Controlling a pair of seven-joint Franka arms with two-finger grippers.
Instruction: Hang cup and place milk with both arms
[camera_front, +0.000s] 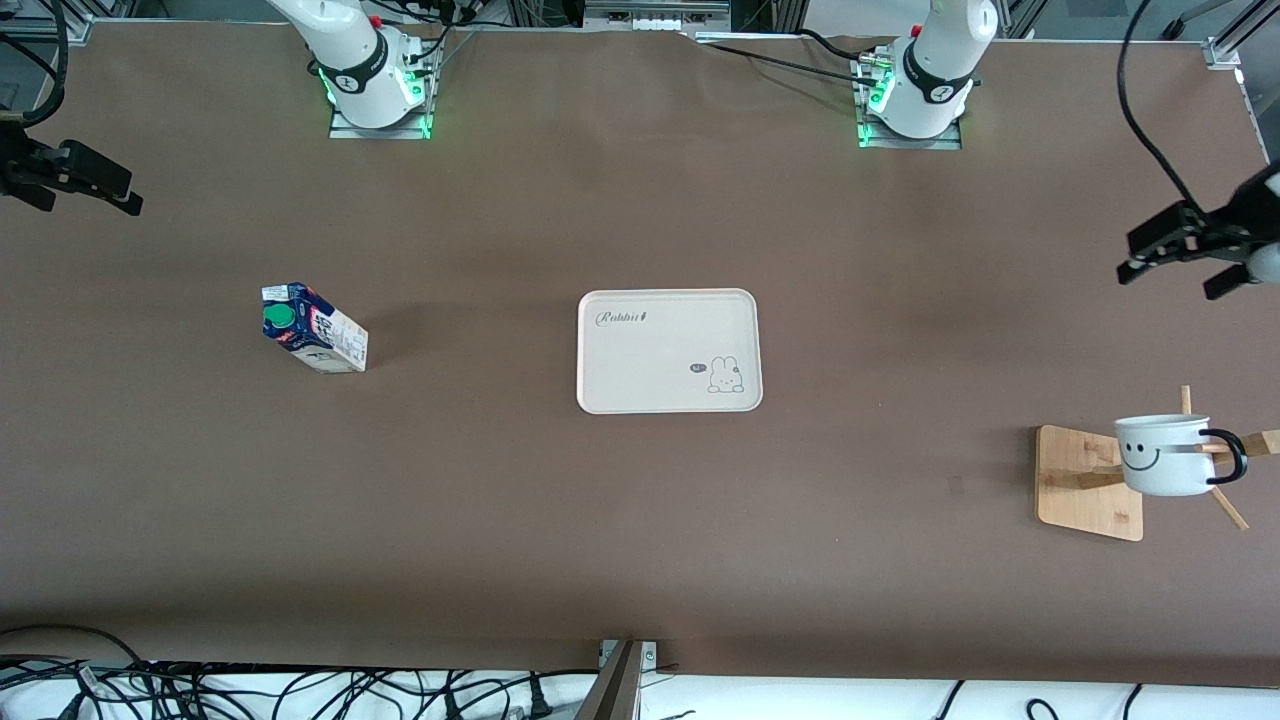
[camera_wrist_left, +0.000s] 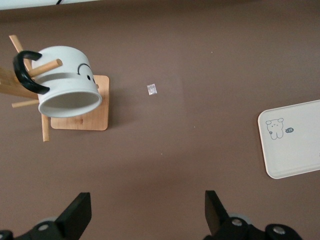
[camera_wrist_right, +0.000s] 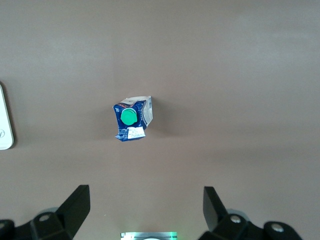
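We see the cup hanging by its black handle on a peg of the wooden rack, at the left arm's end of the table; its smiley face looks toward the tray and its mouth tips downward in the left wrist view. The rack's flat base rests on the brown table.

The milk stands on the table toward the right arm's end, well apart from the tray, its green cap showing on top. The tray lies in the middle of the table with nothing on it.

The left gripper hangs in the air over the table's edge near the rack, fingers spread wide and holding nothing. The right gripper hovers over its own end of the table, fingers likewise released, with the milk in sight beneath it.
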